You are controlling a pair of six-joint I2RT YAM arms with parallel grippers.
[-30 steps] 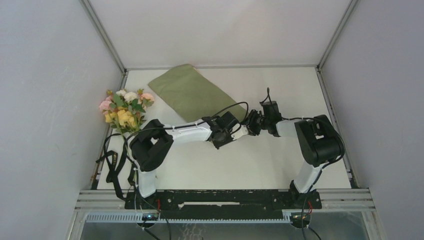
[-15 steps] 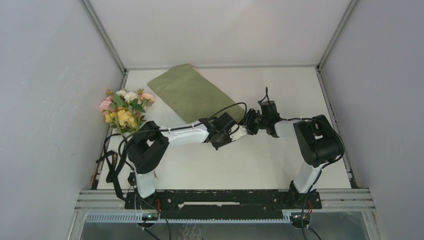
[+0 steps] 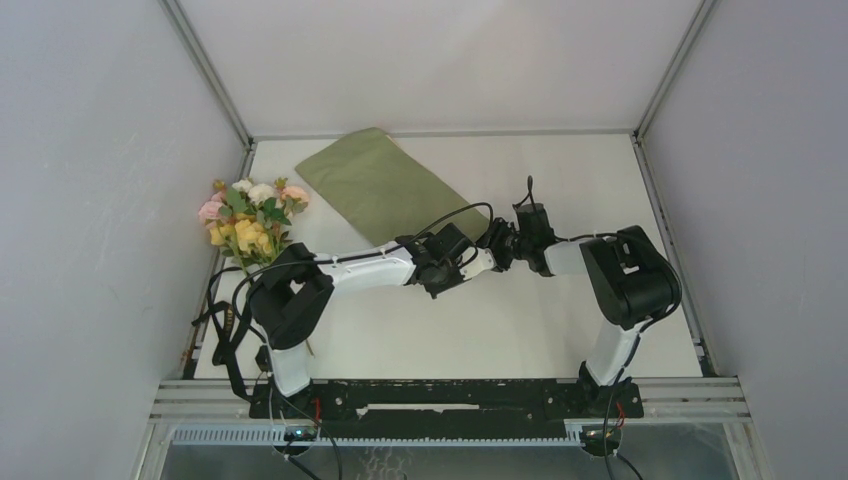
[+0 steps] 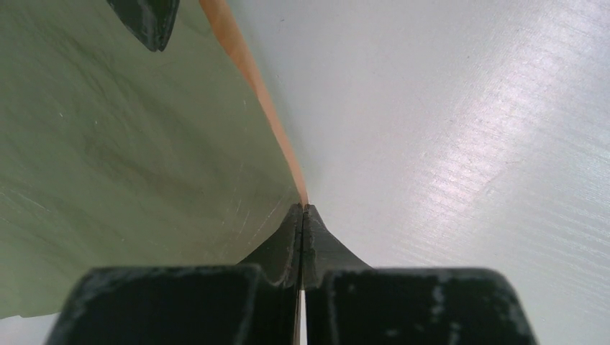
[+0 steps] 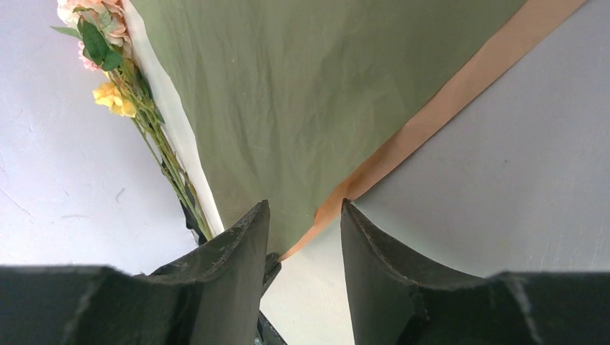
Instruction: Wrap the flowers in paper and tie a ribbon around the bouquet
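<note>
Top view: the paper (image 3: 375,185) lies olive face up on the far left of the table (image 3: 560,330), and the flowers (image 3: 250,215) are at the left edge. My left gripper (image 3: 484,262) and right gripper (image 3: 503,246) meet nose to nose at the paper's near right corner. Against a second ago, both arms sit a touch further left; paper and flowers lie as before.

Left wrist view: the left gripper (image 4: 303,214) has its jaws pressed together, pinching the corner of the paper (image 4: 108,144), with a peach edge running into the seam.

Right wrist view: the right gripper (image 5: 302,230) has its fingers (image 5: 237,248) apart, gripping nothing. The peach-edged corner of the paper (image 5: 324,93) lies in the gap. The flowers (image 5: 101,43) lie along the paper's far left edge.
</note>
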